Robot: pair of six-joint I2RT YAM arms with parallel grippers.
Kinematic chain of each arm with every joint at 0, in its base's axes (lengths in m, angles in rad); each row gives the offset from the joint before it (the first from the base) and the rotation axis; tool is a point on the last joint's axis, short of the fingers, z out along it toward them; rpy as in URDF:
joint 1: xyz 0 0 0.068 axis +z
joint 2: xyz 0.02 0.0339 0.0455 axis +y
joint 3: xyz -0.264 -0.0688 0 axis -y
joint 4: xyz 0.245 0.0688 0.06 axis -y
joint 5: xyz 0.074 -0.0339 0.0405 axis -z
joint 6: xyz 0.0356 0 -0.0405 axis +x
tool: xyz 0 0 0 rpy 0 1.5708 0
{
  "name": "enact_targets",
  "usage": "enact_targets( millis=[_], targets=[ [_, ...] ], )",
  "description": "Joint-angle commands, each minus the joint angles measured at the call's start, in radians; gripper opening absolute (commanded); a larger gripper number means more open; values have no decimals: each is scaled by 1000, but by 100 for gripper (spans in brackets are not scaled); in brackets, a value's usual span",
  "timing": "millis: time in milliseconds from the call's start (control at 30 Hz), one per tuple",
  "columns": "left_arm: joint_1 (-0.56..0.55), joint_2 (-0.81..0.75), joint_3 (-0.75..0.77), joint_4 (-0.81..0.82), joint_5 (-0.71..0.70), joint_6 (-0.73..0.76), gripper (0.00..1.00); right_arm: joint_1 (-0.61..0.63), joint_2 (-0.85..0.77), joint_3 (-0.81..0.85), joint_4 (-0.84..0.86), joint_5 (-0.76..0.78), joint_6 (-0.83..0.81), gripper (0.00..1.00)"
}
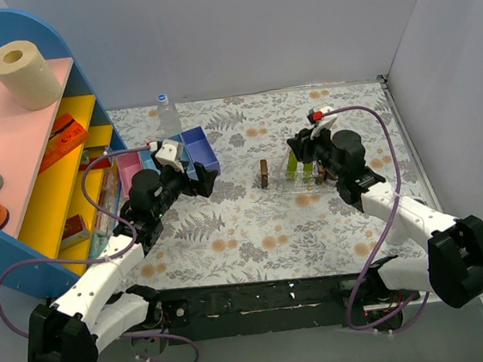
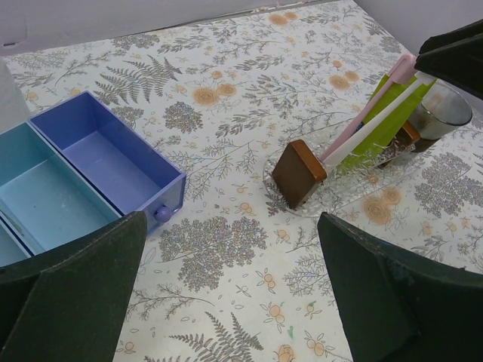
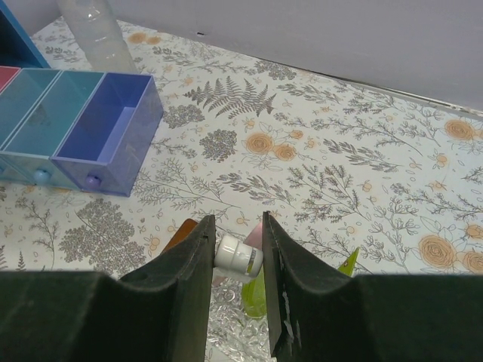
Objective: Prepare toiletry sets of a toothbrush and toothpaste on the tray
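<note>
The jaws of my right arm are closed to a narrow gap and pinch the whitish upper end of the toothbrush (image 2: 377,94). Its white handle slants down, and the lower end rests in the clear tray (image 2: 302,207). The tray also holds a green toothpaste (image 2: 389,124), leaning beside the handle, and a brown block (image 2: 298,173) at one end. The jaws of my left arm are spread wide and grip nothing. They hang over the floral surface (image 2: 226,98) between the tray and the blue drawer box (image 2: 170,188).
</note>
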Motion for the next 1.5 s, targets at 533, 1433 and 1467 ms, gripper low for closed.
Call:
enact_targets(
  millis=[533,1433,1467],
  targets=[
    [-10,-11,14,-8,-12,18,98,3,-42,-58,85,23,-21,1],
    [-13,-8,16,-8,-12,21,98,3,-8,-87,123,23,-29,1],
    [-13,-8,14,-8,-12,23,98,2,-7,-87,123,25,-29,1]
  ],
)
